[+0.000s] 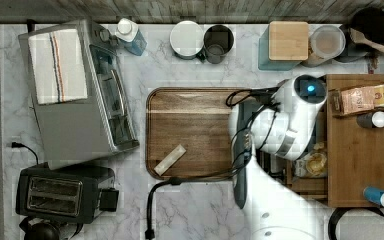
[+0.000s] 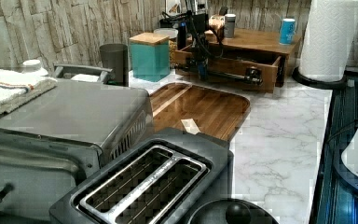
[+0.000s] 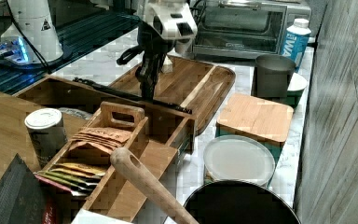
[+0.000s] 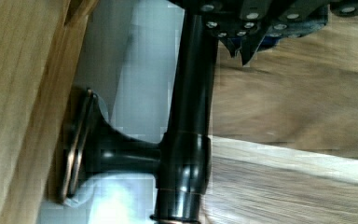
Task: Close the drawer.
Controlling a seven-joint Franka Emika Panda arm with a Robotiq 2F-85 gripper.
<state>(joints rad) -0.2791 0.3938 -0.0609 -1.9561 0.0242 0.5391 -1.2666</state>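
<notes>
On the marble counter (image 1: 195,210) I see, going left to right across the top view, a silver toaster oven (image 1: 80,95) with a folded towel on it, a black toaster (image 1: 60,192) below it, then a dark wooden tray (image 1: 190,132) with rounded corners holding a small pale strip (image 1: 170,160). Next comes my white arm, and at the top view's right the wooden cabinet (image 1: 365,150) with two small bottles and a box of packets on top. The drawer (image 3: 121,107) stands pulled out of the cabinet toward the tray; in the top view its inside holds some things. My tool (image 2: 201,70) sits at the drawer's front, right at the dark bar handle (image 2: 228,74). In the wrist view the handle (image 4: 186,116) runs close past the tool's body, its post fixed to the drawer front. The tool is nearly closed, but I cannot tell whether it is gripping the handle.
</notes>
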